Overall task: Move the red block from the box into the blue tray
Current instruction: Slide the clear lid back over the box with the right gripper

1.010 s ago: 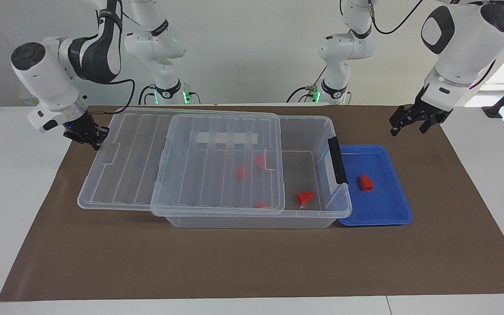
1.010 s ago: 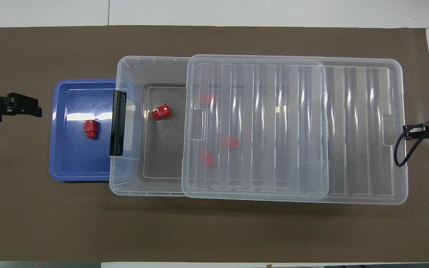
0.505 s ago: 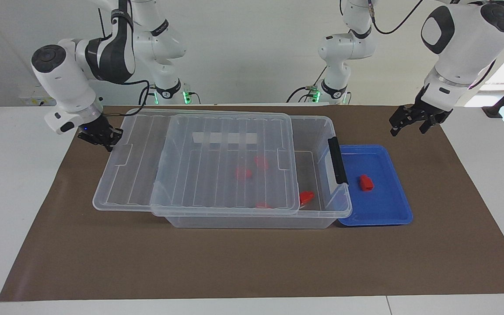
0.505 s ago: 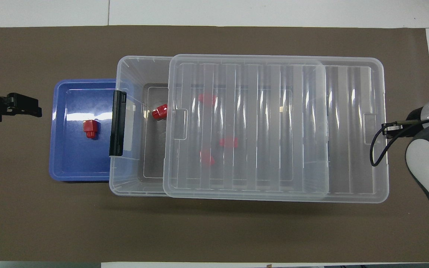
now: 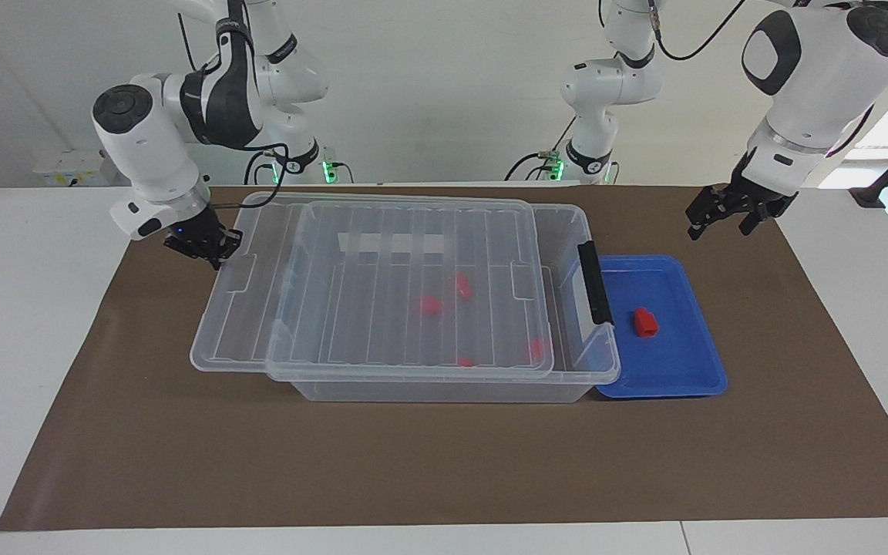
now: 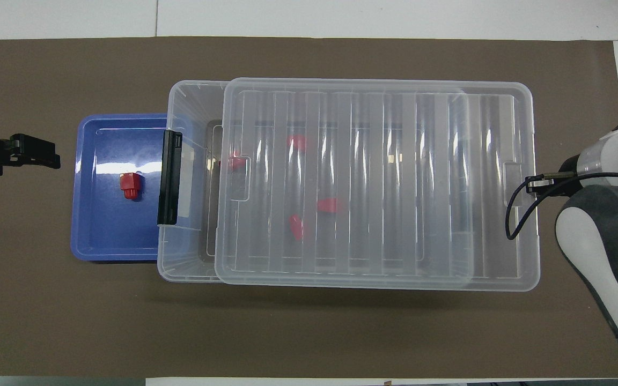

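Red block [image 5: 645,322] in blue tray [image 5: 694,362], left pincer [image 5: 725,215] well apart — open, empty

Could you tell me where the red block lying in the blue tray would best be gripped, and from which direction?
Probably from straight above, closing across the wider body of the red block rather than its narrower stub. It lies alone on the floor of the blue tray, away from the low rim, so nothing blocks a top-down approach.

tray [image 5: 694,370]: touching the box [image 5: 444,389], at the left arm's end
block [image 5: 645,322]: in the tray
lid [image 5: 382,293]: on the box, covering most of it
other blocks [image 5: 430,306]: in the box, under the lid
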You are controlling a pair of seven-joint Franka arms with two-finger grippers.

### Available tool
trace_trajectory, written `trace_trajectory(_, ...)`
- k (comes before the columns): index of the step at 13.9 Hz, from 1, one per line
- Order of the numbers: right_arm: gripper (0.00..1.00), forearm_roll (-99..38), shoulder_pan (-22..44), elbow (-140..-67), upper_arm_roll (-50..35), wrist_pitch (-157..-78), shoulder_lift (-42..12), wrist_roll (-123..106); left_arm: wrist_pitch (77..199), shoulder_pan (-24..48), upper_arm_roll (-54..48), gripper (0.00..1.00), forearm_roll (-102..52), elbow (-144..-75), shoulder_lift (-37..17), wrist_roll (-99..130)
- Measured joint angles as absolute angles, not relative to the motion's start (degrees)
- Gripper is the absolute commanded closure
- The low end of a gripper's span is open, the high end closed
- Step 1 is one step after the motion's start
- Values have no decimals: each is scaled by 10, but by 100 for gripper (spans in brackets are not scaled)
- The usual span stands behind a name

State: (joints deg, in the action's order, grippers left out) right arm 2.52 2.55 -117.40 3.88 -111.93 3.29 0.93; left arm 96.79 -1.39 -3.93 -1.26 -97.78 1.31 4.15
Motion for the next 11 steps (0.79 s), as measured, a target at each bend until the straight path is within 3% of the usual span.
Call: trace_trajectory(11,100,19,26,-1182,-14,-1140,30,82,968,-14,-39,0,-13,-978,13,42)
